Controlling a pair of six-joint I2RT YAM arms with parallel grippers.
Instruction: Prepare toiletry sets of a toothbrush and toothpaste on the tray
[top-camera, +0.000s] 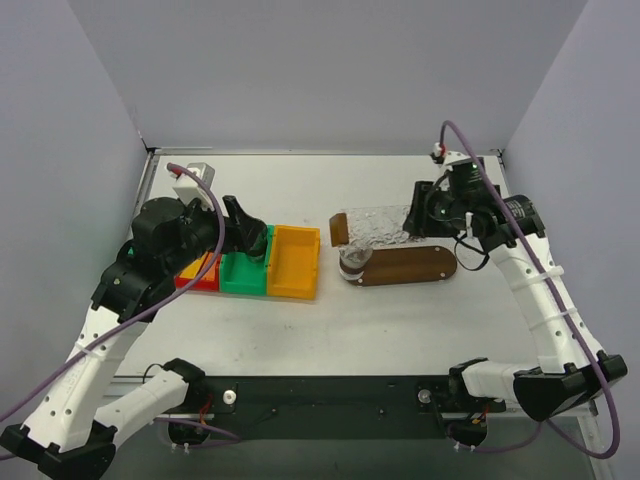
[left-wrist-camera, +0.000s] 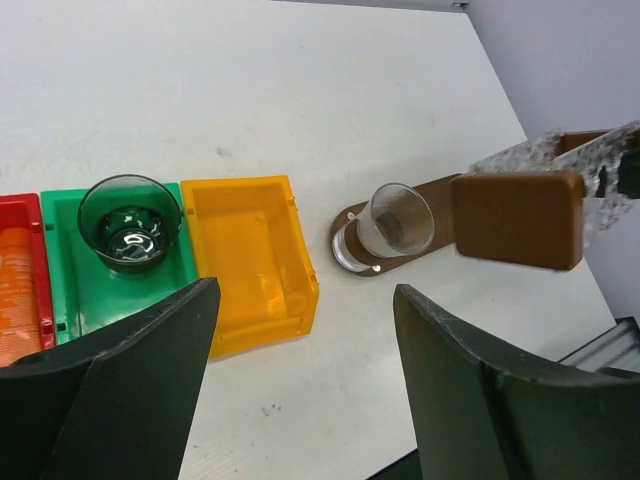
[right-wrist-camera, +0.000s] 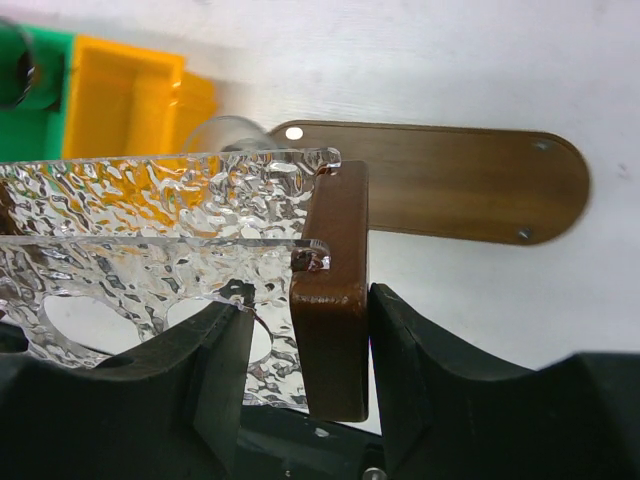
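Tray (top-camera: 415, 268): long dark wooden board lying flat on the table (top-camera: 400, 340), right of centre. It carries one clear cup (top-camera: 352, 258) standing at its left end; the rest of the board is bare. Holder (top-camera: 375, 225): a clear, rippled plastic rack with round holes and brown wooden end blocks, held in the air above and just behind the tray, not resting on it. Right gripper (right-wrist-camera: 312, 310): closed around the holder's wooden end block (right-wrist-camera: 338, 230), one finger pressed against each side. Left gripper (left-wrist-camera: 302, 300): spread wide with nothing between the fingers, hovering over the bins. Bins, left to right: red bin (left-wrist-camera: 20, 205) with an orange ribbed item (left-wrist-camera: 15, 290), possibly a toothpaste tube, though it is cut off at the picture edge and cannot be told for certain; green bin (left-wrist-camera: 62, 250) with a dark glass cup (left-wrist-camera: 130, 222) standing in it; yellow bin (left-wrist-camera: 250, 255), nothing inside. Toothbrushes: none visible in any view. Progress, as judged: early. No toothbrush or toothpaste lies on the tray, so no set is made. The holder remains to be set down, and every brush and tube remains to be placed.
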